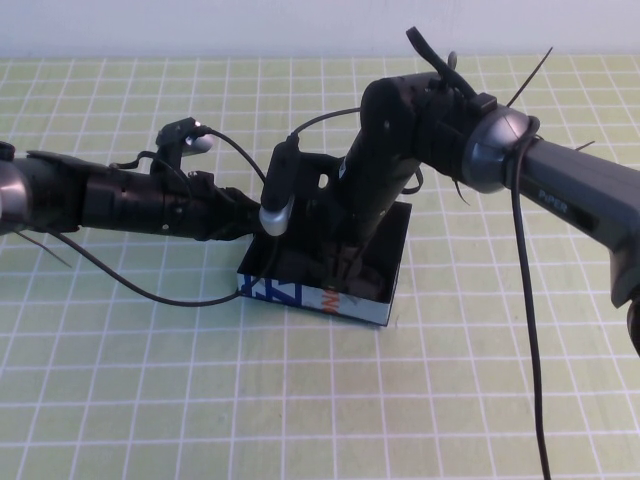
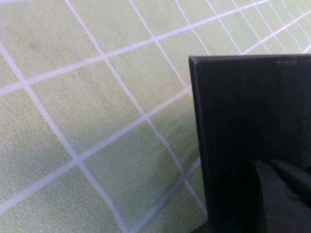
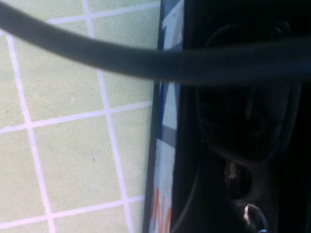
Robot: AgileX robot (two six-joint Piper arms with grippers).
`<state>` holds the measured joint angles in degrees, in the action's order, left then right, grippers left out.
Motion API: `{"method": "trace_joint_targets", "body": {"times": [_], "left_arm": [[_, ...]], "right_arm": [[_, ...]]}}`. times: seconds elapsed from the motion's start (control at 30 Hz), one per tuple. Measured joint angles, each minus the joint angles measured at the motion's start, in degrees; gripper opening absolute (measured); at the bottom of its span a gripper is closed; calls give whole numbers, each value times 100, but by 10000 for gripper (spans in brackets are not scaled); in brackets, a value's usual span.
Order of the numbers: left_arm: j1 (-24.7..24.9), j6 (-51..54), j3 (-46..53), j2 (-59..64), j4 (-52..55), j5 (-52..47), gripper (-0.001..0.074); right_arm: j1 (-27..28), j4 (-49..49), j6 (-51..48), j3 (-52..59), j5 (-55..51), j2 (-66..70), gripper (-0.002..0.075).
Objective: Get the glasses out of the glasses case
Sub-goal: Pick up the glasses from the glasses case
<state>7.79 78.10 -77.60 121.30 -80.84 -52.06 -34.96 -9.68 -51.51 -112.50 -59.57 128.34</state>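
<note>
The case [image 1: 320, 296] sat on the green-gridded bench [image 1: 150, 400], printed front side nearest, its lid [image 2: 252, 126] raised. The right gripper [image 1: 345, 262] reached down inside it, jaws spread wide, with nothing visibly clamped. The glasses [image 3: 243, 121] lay in the case right under that gripper. Behind, the left gripper [image 1: 250, 215] was at the lid's left edge; whether it pinched the lid I could not tell.
</note>
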Motion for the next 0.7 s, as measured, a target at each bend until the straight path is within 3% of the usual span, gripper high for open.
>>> {"method": "trace_joint_targets", "body": {"times": [0.7], "left_arm": [[0, 0, 0, 0, 21, -80, -4]], "right_arm": [[0, -221, 167, 11, -455, 57, 374]]}}
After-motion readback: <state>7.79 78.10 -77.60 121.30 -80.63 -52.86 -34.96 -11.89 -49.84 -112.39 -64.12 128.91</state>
